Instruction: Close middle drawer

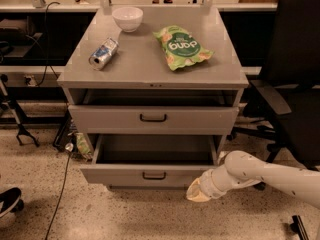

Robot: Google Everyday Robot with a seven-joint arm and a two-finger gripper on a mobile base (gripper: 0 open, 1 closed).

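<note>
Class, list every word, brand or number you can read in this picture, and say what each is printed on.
"dang", upside down, on the green snack bag.
Label on the can: too blurred to read.
No text on the middle drawer or the gripper at its right front corner.

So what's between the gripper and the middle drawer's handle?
Nothing: in the camera view, only bare grey drawer front lies between the gripper, at the front's right end, and the middle drawer's black handle.
</note>
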